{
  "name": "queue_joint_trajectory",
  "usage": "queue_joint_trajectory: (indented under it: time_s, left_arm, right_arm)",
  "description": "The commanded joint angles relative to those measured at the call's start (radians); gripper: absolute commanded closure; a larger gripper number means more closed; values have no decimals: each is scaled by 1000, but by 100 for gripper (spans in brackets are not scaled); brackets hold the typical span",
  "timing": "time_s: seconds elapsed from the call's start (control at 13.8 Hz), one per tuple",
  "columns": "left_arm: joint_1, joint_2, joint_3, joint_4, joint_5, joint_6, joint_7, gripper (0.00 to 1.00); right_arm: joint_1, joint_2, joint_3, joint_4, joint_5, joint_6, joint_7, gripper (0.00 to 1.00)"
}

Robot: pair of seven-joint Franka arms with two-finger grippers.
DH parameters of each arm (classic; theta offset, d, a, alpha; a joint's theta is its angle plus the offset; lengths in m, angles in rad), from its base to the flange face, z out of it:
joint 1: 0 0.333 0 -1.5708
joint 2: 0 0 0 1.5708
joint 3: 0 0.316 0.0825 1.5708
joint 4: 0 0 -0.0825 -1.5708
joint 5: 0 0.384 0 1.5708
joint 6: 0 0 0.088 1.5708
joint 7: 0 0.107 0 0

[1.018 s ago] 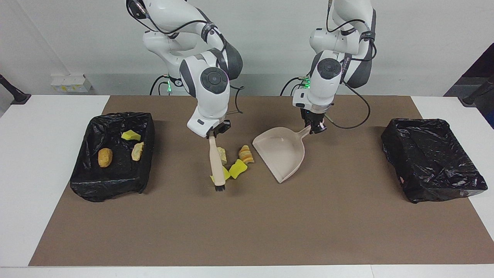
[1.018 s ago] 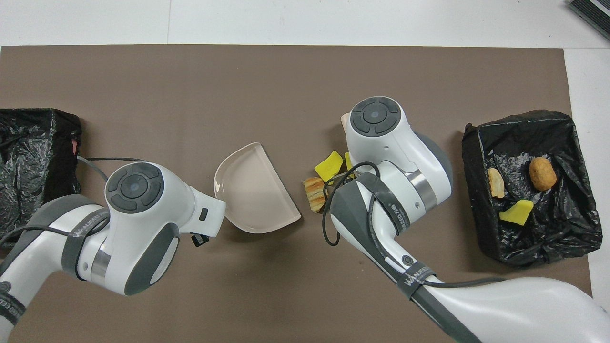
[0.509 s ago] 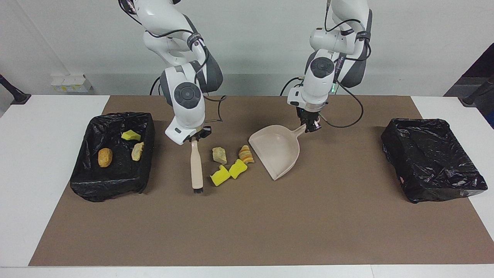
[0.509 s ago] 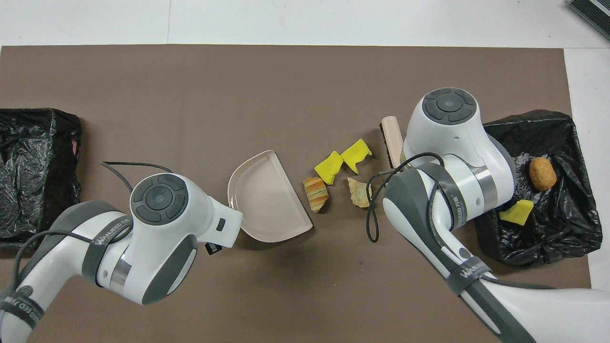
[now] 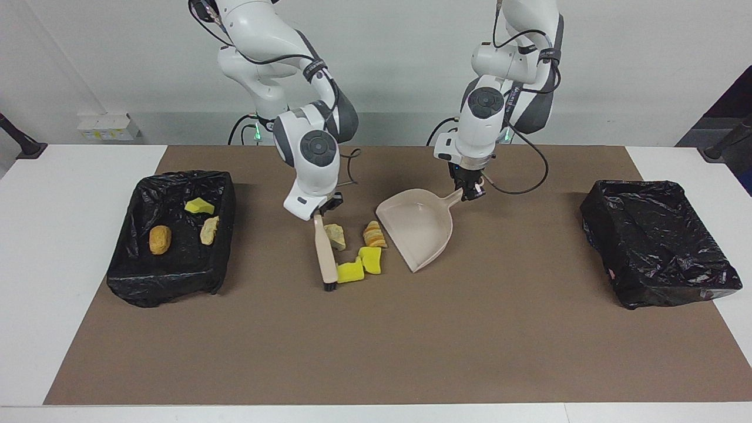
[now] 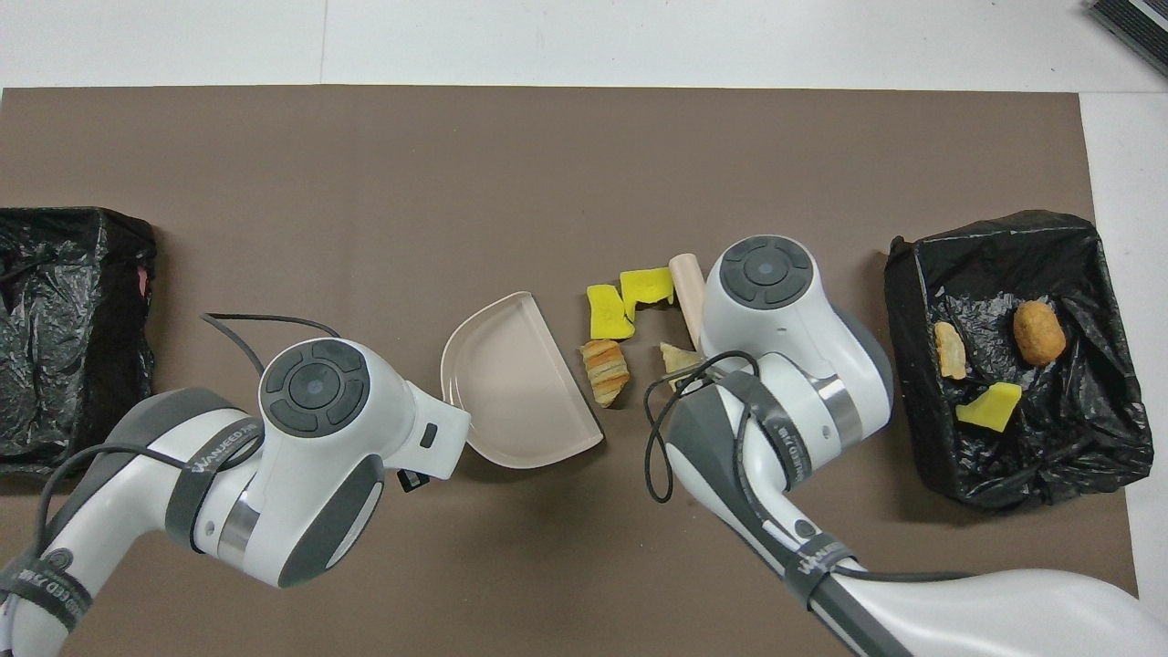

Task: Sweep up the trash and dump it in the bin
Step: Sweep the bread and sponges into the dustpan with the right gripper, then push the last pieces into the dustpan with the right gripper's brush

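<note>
Several pieces of trash lie on the brown mat between brush and dustpan: a tan chunk (image 5: 335, 236) (image 6: 677, 356), a striped bread-like piece (image 5: 374, 234) (image 6: 605, 371) and two yellow sponges (image 5: 351, 271) (image 5: 371, 259) (image 6: 605, 313) (image 6: 648, 285). My right gripper (image 5: 326, 205) is shut on the beige brush (image 5: 324, 252) (image 6: 686, 287), whose bristles rest on the mat against one yellow sponge. My left gripper (image 5: 470, 191) is shut on the handle of the beige dustpan (image 5: 417, 229) (image 6: 511, 383), its mouth facing the trash. In the overhead view both grippers are hidden under their arms.
A black-lined bin (image 5: 164, 282) (image 6: 995, 224) at the right arm's end of the table holds three scraps (image 5: 199, 206) (image 5: 208, 230) (image 5: 160, 239). A second black-lined bin (image 5: 658, 276) (image 6: 64, 429) stands at the left arm's end.
The right arm swung the brush out toward its bin, then back against the yellow sponges, pushing them toward the dustpan. The left arm slid the dustpan closer to the trash.
</note>
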Motion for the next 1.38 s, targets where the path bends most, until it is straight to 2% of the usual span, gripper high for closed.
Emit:
queue_joint_trajectory:
  time_s: [0.0,0.22,0.51,0.65,1.02,1.16,1.31]
  left_arm:
    - [-17,-18,13,-30,-6,23,-20,100]
    - [-17,-18,13,-30,-6,23,-22,100]
    - [-17,-16,13,-29,-8,23,-30,100]
    - [-17,-16,13,-29,-6,23,-34,100]
    - [-20,-21,11,-26,-5,-6,-30,100]
    - [-49,-24,10,-27,-3,2,-28,100]
    - [-72,-27,8,-29,-3,7,-34,100]
  right_arm:
    - [67,55,3,14,68,80,35,100]
    - [149,61,3,31,156,114,92,100]
    - [255,57,3,85,171,73,201,100]
    - [259,32,3,102,171,4,215,100]
    - [143,-77,-2,99,171,-175,134,100]
    - [82,-80,-5,70,151,-177,82,100]
    - [-4,-86,-6,21,136,-130,68,100]
